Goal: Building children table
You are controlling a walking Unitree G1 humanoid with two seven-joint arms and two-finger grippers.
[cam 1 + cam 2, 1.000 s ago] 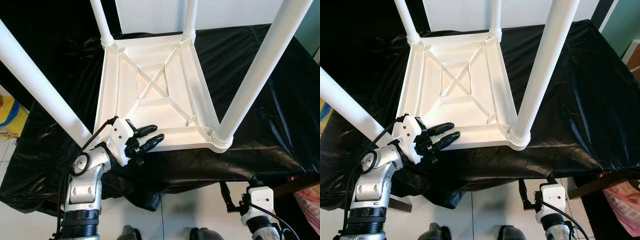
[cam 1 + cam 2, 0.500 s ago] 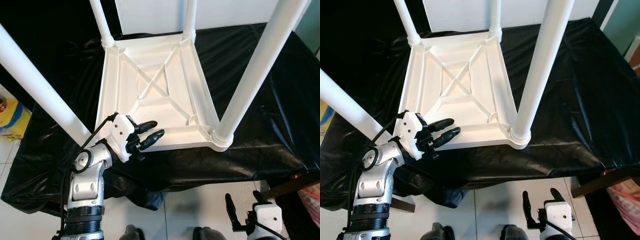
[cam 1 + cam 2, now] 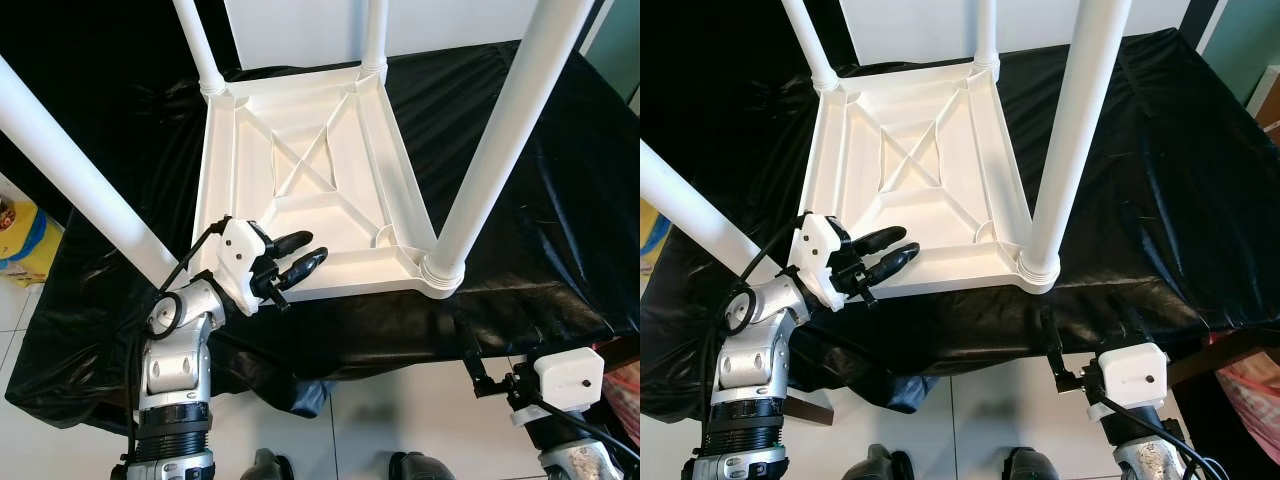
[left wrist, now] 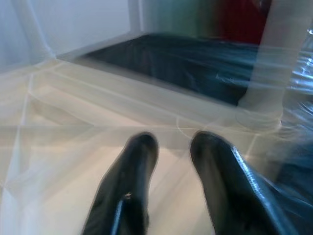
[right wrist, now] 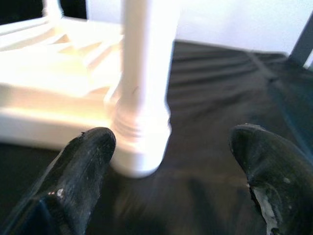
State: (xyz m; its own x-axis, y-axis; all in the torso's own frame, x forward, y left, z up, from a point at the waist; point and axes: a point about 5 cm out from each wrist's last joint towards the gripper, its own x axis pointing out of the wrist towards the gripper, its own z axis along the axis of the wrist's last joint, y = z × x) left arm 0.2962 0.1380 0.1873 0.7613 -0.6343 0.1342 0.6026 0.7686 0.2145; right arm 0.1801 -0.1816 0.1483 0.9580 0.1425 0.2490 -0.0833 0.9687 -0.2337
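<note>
The white children's table lies upside down on a black sheet in the middle of the frame, its 4 legs pointing up. The left gripper, at lower left, rests over the table's near edge, fingers slightly apart and empty. The right gripper, at lower right, hangs wide open just in front of the near-right leg.

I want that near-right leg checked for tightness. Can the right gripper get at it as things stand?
Probably yes: the right gripper is open, higher than the table edge, facing the near-right leg, nothing between.
</note>
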